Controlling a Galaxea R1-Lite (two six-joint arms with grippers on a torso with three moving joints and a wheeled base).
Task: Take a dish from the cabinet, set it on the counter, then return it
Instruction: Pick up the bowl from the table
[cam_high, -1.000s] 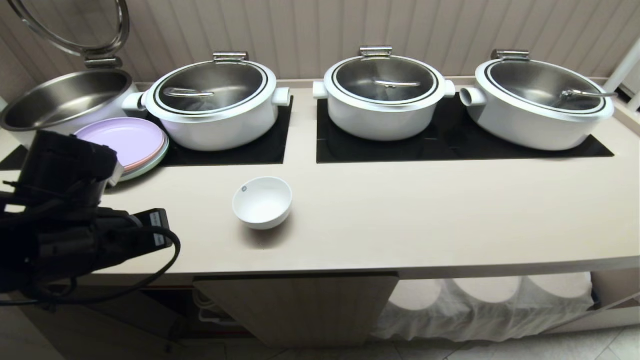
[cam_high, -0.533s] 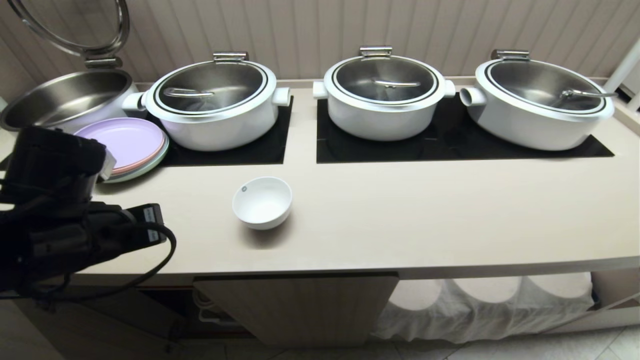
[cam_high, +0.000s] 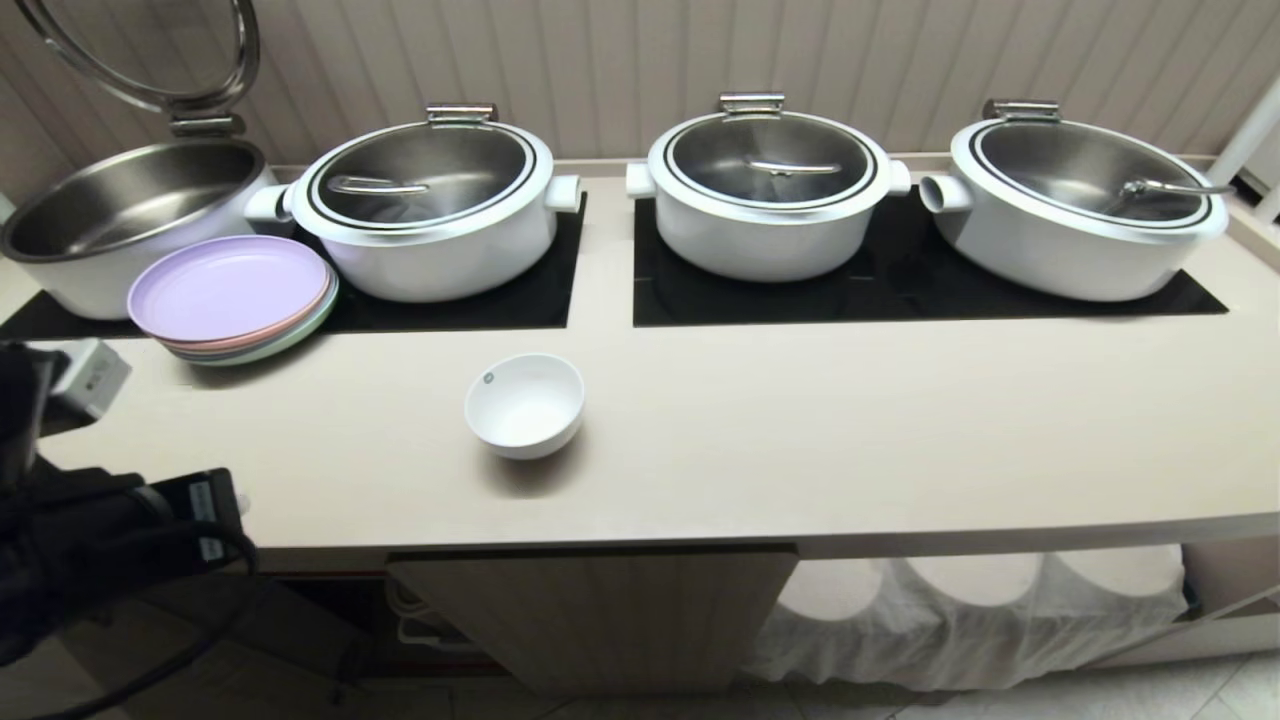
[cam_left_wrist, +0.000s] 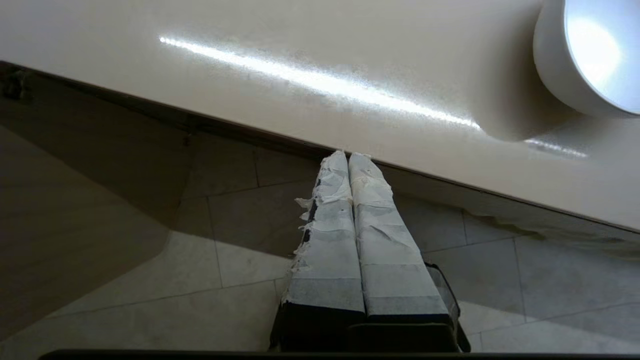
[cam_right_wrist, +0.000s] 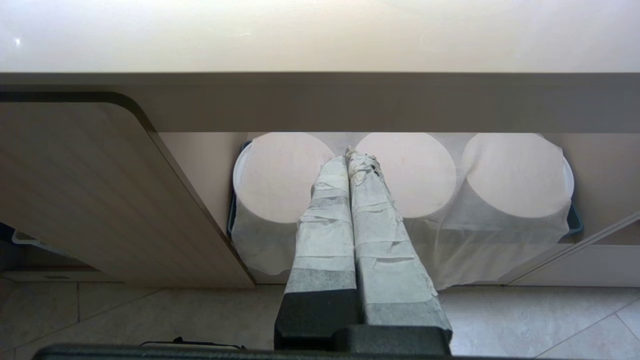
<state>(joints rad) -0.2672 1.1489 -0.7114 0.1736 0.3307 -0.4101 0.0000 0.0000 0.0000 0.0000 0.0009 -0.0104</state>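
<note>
The dish (cam_high: 524, 405), a small white bowl, stands upright on the counter (cam_high: 800, 440) near its front edge, and nothing touches it. My left arm (cam_high: 90, 540) is low at the far left, off the counter's front edge. In the left wrist view the left gripper (cam_left_wrist: 349, 156) is shut and empty, with its tips at the counter (cam_left_wrist: 300, 65) edge and the dish (cam_left_wrist: 590, 55) well off to one side. The cabinet door (cam_high: 590, 610) hangs open below the counter. The right gripper (cam_right_wrist: 348, 152) is shut and empty, parked low in front of the cloth-covered stacks.
Three lidded white pots (cam_high: 770, 190) sit on black panels (cam_high: 900, 280) at the back. An open steel pan (cam_high: 130, 215) and pastel plates (cam_high: 232, 295) are at the back left. Cloth-covered round stacks (cam_high: 970, 600) fill the shelf under the counter's right half.
My left arm has drawn back to the left, off the counter, uncovering the plates. The dish has not moved.
</note>
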